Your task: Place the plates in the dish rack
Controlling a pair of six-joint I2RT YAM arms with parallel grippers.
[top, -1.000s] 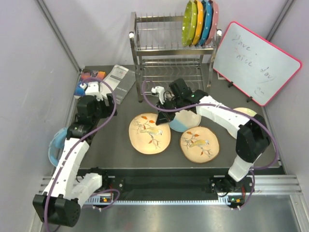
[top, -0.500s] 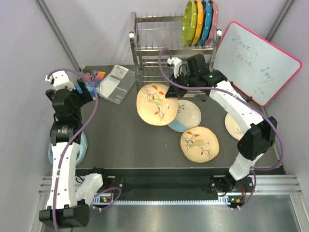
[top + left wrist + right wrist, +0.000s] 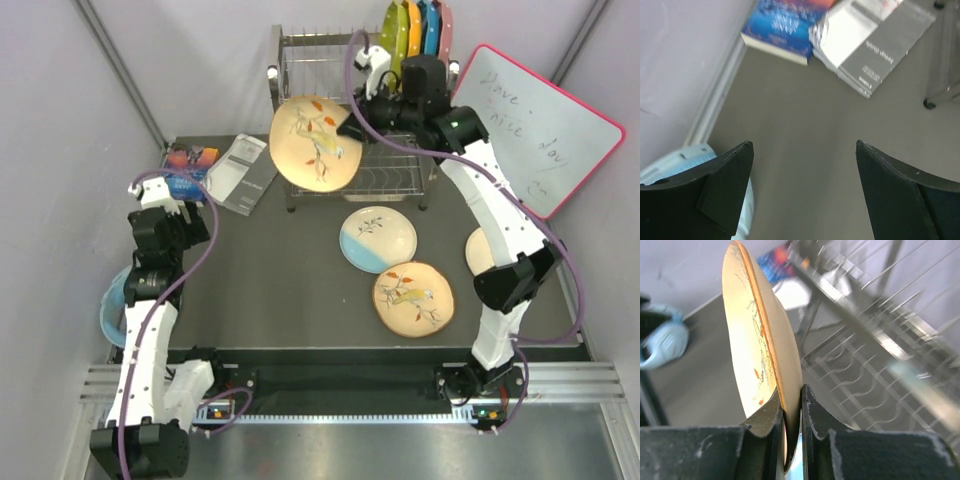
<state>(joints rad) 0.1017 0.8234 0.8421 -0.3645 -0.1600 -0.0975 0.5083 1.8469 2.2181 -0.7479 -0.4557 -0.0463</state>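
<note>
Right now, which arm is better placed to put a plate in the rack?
Right. The right end effector pinches the bird plate, held up by the dish rack. The left end effector is open, empty, near the books.

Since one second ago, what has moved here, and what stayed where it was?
The right gripper, still shut on a bird plate, lifted it off the table and up to the dish rack. The left arm swung along the left side, left gripper open and empty. The blue-and-cream plate, second bird plate and coloured plates in the rack stayed put.
</note>
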